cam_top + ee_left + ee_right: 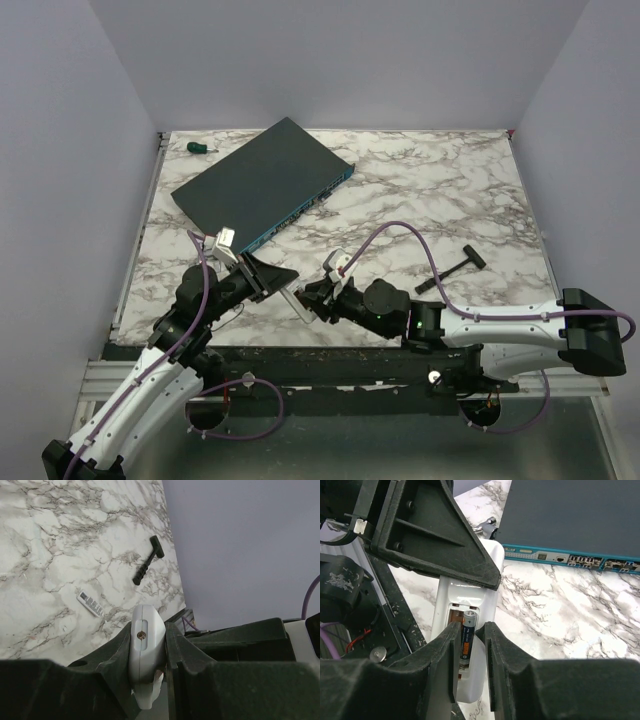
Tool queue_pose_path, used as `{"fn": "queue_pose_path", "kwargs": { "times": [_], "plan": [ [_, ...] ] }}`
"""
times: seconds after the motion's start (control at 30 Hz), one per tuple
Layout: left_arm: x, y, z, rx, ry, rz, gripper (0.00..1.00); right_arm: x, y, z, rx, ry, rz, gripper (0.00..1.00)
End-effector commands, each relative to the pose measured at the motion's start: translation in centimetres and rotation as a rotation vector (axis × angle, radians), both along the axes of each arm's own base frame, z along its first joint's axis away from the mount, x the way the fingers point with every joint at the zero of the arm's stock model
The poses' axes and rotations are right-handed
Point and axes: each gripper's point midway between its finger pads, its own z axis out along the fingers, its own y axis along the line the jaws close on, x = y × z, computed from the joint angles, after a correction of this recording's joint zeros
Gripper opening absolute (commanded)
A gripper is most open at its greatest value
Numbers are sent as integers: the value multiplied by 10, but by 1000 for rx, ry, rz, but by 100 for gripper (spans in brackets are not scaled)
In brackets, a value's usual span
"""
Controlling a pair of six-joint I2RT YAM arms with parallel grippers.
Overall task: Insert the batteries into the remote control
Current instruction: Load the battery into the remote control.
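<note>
The white remote control [485,565] is held up in the air, its back toward my right gripper, with its battery compartment open. My left gripper [148,632] is shut on one end of it [145,645]; its dark finger [435,535] covers the remote's far part in the right wrist view. My right gripper [472,630] is opening round a dark AAA battery [468,632] with an orange band, plus end away from me. The battery sits in the right slot of the compartment; the left slot shows bare copper. In the top view the left gripper [270,280] and the right gripper [312,298] meet over the remote [299,304] near the table's front edge.
A big dark flat box with a blue edge [262,185] lies at the back left. A black T-shaped tool [460,268] lies on the right. A small white flat piece with dark markings [90,603] lies on the marble. A small green object [197,147] sits in the far left corner.
</note>
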Motion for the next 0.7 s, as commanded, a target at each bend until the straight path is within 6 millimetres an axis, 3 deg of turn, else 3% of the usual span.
{"fn": "queue_pose_path", "kwargs": {
  "times": [0.0,0.37,0.67],
  "plan": [
    [-3,-3,23,-43,-61,-31,0,6,-13,-16,-64,-11,-42,34],
    [-5,-6,20,-23,-53,-55,0,0,-11,22,63,-40,-2,45],
    [-8,-9,13,-13,-33,-81,0,-27,-19,57,193,-136,157,54]
  ]
}}
